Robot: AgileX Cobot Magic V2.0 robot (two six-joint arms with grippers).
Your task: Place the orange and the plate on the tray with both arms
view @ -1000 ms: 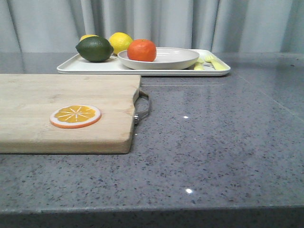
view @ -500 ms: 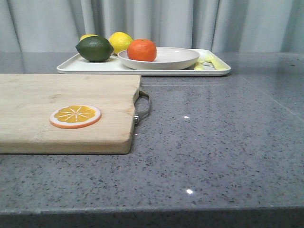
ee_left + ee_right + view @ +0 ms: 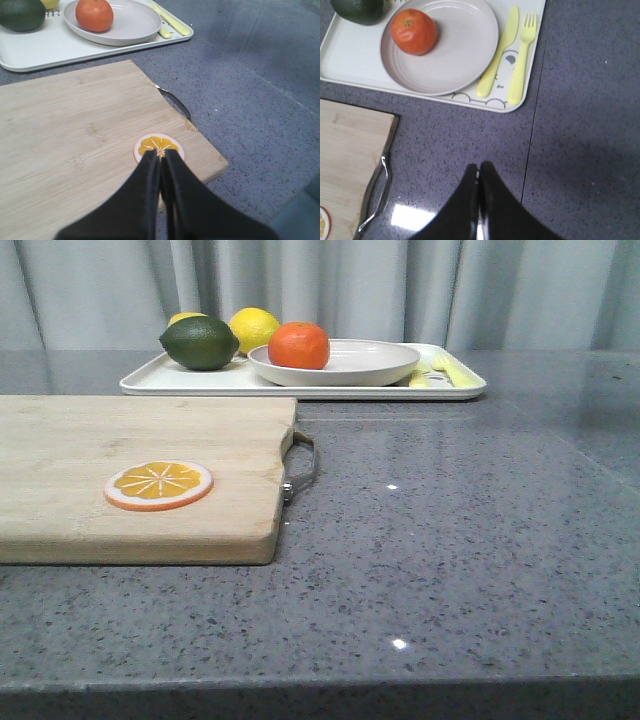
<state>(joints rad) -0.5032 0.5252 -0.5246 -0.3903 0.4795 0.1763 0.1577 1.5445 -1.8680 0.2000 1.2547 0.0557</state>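
Orange (image 3: 298,345) sits in the plate (image 3: 360,365), toward its left side, and the plate is on the tray (image 3: 180,380) at the far side of the table (image 3: 450,540), alongside a green avocado (image 3: 199,343), lemons (image 3: 254,328), and a yellow knife (image 3: 498,53) and fork (image 3: 522,57). Left gripper (image 3: 161,156) hangs over the cutting board (image 3: 100,460) near the orange slice (image 3: 159,484), fingers pressed together, holding nothing. Right gripper (image 3: 479,172) is over bare table near the tray, fingers also pressed together and empty.
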